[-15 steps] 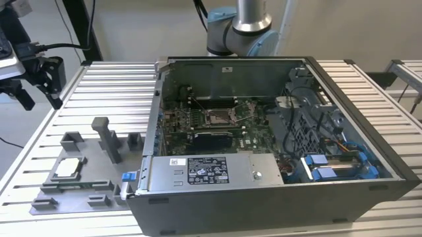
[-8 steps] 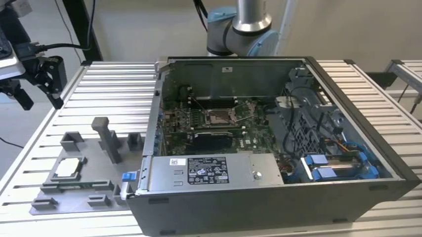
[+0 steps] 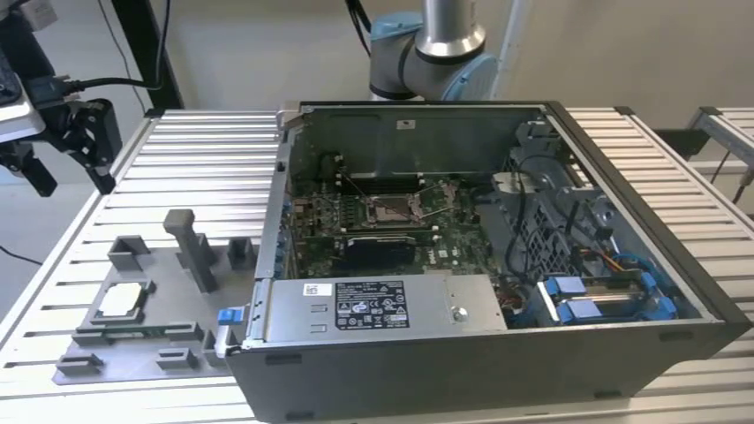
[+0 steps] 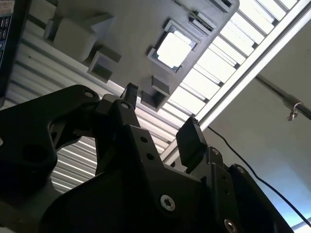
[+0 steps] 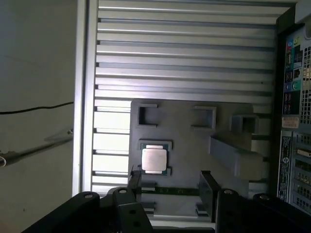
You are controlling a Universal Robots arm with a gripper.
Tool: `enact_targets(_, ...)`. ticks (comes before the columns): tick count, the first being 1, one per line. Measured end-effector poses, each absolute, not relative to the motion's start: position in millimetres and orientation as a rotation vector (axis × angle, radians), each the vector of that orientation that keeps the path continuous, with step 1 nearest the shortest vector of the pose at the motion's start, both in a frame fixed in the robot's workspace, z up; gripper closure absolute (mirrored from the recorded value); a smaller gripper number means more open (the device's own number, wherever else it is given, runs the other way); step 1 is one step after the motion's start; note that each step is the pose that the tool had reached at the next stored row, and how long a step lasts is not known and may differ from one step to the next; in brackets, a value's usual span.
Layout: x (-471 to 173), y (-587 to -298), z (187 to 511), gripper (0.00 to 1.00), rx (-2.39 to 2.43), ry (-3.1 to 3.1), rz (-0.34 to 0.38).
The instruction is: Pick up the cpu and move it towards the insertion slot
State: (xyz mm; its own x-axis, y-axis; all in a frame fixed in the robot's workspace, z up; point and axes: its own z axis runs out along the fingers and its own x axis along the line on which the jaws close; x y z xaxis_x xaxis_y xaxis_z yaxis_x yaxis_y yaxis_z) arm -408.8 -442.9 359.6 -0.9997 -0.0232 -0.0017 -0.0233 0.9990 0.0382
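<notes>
Where the cpu (image 5: pixel 154 160) lies, a grey fixture (image 5: pixel 189 155) tops the slatted table (image 5: pixel 184 58)

Glare whitens the cpu (image 4: pixel 174 49) in the second wrist view, while the tool (image 4: pixel 161 108) is a dark silhouette.

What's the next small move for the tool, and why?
Probably lower the tool toward the cpu, centring over it. The cpu lies untouched in its grey fixture, the tool's fingers stand apart with nothing between them, and in the exterior view the tool hangs above and off to the side of the fixture.
</notes>
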Motion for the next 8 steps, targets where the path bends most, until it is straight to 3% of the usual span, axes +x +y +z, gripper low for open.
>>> enact_targets(8,-408.8,-442.9,359.6,0.00,-0.037,3.140,0.060)
